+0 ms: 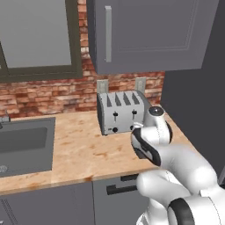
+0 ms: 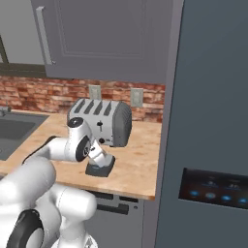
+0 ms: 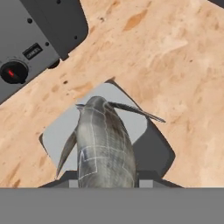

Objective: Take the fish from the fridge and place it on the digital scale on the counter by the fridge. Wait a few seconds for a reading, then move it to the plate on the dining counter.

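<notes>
We have the fish (image 3: 103, 144) clamped in the gripper (image 3: 105, 186), jaws closed on its body at the bottom of the hand view, where the fingertips themselves are mostly cut off. The fish's long axis runs straight away from the pincer, toward 12 o'clock, with thin fins flaring out to 8 and 2 o'clock. Directly under it lies the digital scale (image 3: 153, 144), its pale top plate showing on both sides of the fish, so the coming move is simply downward and a release.

We cannot say for sure whether the fish already touches the scale or hangs just above it; the hand view looks along it and gives no gap to read.

In the right base view the gripper (image 2: 99, 157) sits over the scale (image 2: 100, 169) on the counter (image 2: 140, 160), at 5 o'clock from the toaster (image 2: 104, 121), with the fridge (image 2: 213, 121) close at 3 o'clock. In the left base view the arm hides the scale.
</notes>
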Robot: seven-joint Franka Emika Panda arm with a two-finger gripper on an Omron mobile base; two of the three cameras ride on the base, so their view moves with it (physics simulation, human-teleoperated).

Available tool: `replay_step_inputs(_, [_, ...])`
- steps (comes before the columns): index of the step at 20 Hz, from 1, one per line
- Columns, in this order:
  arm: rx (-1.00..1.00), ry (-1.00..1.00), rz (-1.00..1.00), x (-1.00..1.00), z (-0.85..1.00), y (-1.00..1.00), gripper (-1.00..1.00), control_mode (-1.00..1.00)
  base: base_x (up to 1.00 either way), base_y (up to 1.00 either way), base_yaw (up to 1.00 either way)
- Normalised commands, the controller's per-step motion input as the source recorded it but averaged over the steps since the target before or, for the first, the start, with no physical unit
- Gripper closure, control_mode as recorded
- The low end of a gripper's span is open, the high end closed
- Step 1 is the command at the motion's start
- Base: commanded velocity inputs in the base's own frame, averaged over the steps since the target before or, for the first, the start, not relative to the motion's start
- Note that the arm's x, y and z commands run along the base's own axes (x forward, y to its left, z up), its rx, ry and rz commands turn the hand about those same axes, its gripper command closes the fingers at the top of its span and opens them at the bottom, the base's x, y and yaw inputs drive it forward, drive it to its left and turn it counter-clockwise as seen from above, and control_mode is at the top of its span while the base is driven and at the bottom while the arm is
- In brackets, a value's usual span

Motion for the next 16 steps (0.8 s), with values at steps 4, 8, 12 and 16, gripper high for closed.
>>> replay_step_inputs(4, [0.00,0.00,0.00,0.34,-0.25,0.00,1.00,-1.00,0.00,0.00,0.00])
replay_step_inputs(8, [0.00,0.00,0.00,0.27,-0.25,0.00,1.00,-1.00,0.00,0.00,0.00])
replay_step_inputs(12, [0.00,0.00,0.00,0.11,-0.30,0.00,1.00,-1.00,0.00,0.00,0.00])
replay_step_inputs(16, [0.00,0.00,0.00,0.00,-0.39,0.00,1.00,-1.00,0.00,0.00,0.00])
